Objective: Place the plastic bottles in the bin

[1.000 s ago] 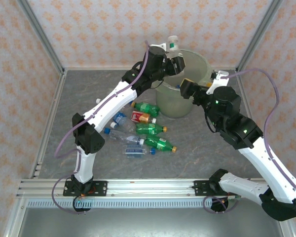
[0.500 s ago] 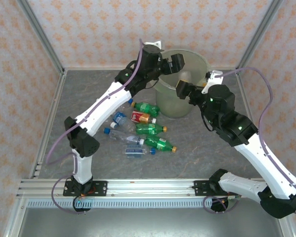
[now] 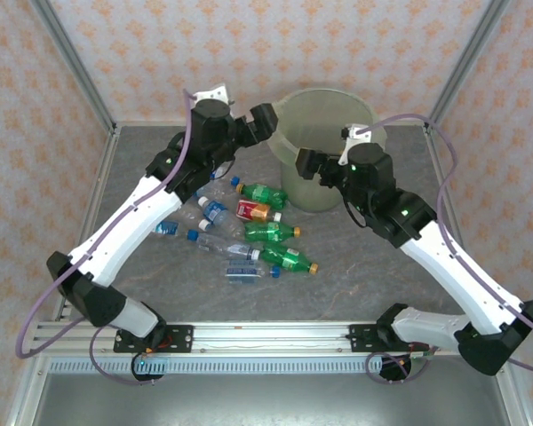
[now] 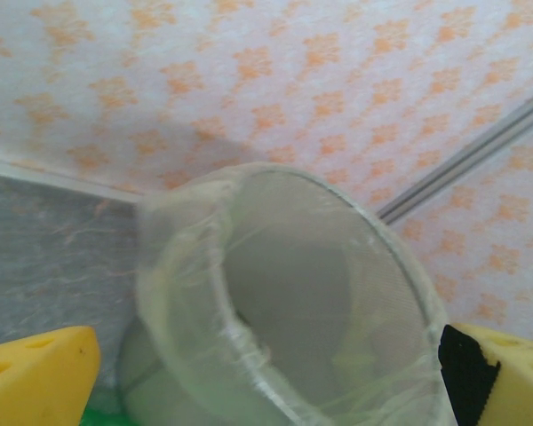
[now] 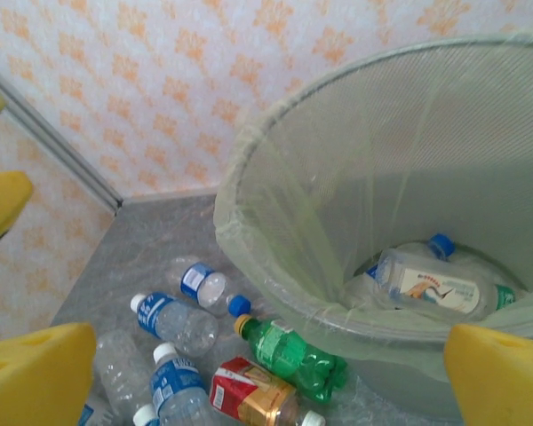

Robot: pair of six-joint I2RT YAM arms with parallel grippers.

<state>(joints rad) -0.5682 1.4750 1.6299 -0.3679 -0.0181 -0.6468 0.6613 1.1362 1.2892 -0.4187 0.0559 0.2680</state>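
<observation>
The bin [image 3: 330,133], a pale green translucent bucket with a clear liner, stands at the back of the table. Plastic bottles lie left of it: green ones [image 3: 265,193] [image 3: 273,232] [image 3: 290,259], a red-labelled one [image 3: 252,210] and clear blue-labelled ones [image 3: 215,213]. My left gripper [image 3: 263,123] hangs open and empty just left of the bin's rim [image 4: 186,266]. Open and empty too, my right gripper [image 3: 307,165] is at the bin's front-left side. In the right wrist view, a clear bottle [image 5: 426,284] lies inside the bin [image 5: 275,257], with the green bottle [image 5: 293,355] and the red-labelled bottle [image 5: 249,395] at its foot.
Patterned walls with metal corner posts [image 3: 75,67] close in the table on three sides. The grey tabletop [image 3: 382,266] stretches out in front of the bin. A rail [image 3: 266,335] runs along the near edge by the arm bases.
My left gripper opened above the bin and let go of a clear bottle, then swung back left past the rim. My right gripper slid left along the bin's front.
</observation>
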